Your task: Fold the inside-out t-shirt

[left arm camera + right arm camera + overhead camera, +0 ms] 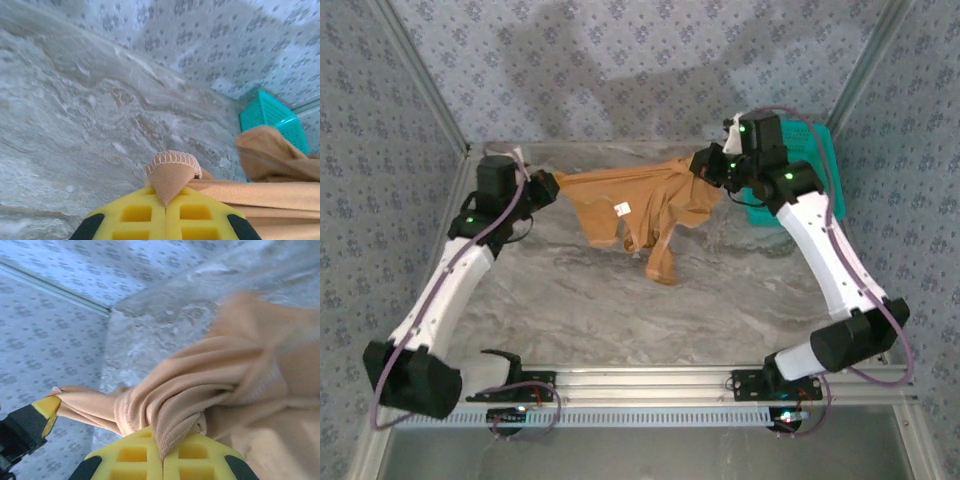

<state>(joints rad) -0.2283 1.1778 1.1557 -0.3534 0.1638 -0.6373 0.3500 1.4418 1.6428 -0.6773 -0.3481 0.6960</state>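
Two grippers hold the inside-out t-shirt (640, 205) in the top view, one at each end. The left gripper (548, 187) is closed on the left end of the cloth and the right gripper (703, 165) on the right end, so the shirt is stretched between them over the far part of the bench (620, 310). A small white label (621, 208) shows near the middle. A loose part hangs down toward the bench — I cannot tell if it touches. The teal basket (827, 150) stands just behind the right arm, near the far right corner. Between the shirt and the arm bases lies a wide stretch of open bench.

From the left wrist, the left gripper (165, 205) has its yellow pads (135, 215) pressed together on a stitched hem of the t-shirt (172, 172). The cloth runs to the right as a tight band. The basket (270, 112) sits beyond it at the far edge, close to the patterned wall (200, 30). The bench (75, 110) lies open on the left.

From the right wrist, the right gripper (163, 452) is clamped on a thick bunch of the t-shirt (200, 385). A twisted rope of cloth goes left to the left gripper (47, 406). Behind it, the bench (145, 340) meets the wall (60, 330) in a corner.
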